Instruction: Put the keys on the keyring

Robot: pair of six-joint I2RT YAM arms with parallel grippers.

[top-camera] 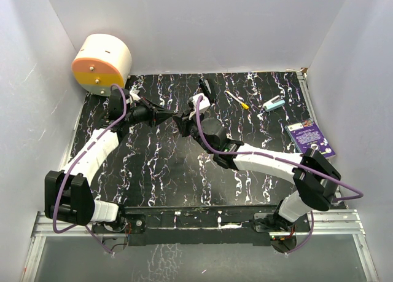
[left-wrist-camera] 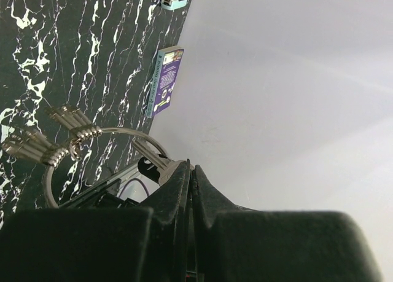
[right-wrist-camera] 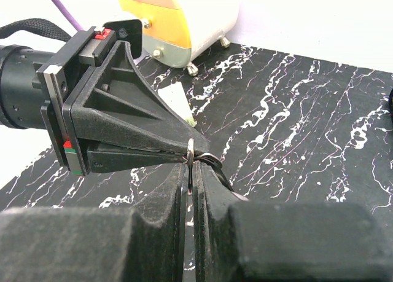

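Observation:
Over the middle of the black marbled table, my left gripper (top-camera: pixel 172 116) and right gripper (top-camera: pixel 180 121) meet tip to tip. The left gripper (left-wrist-camera: pixel 191 171) is shut, pinching the thin silvery keyring (left-wrist-camera: pixel 116 130) at its near edge. Two bunches of keys (left-wrist-camera: pixel 31 148) hang on the ring's far side, and another key (left-wrist-camera: pixel 150 154) lies along it toward the fingertips. In the right wrist view my right gripper (right-wrist-camera: pixel 191 168) is shut on a flat silvery key (right-wrist-camera: pixel 190 148) seen edge-on, pressed against the left gripper's tip (right-wrist-camera: pixel 181 154). The keyring (right-wrist-camera: pixel 215 161) curves away to the right.
A white drum with an orange and yellow face (top-camera: pixel 101 64) stands at the back left corner. A yellow-handled tool (top-camera: pixel 236 100), a teal object (top-camera: pixel 274 103) and a purple booklet (top-camera: pixel 310 137) lie at the back right. White walls close in three sides.

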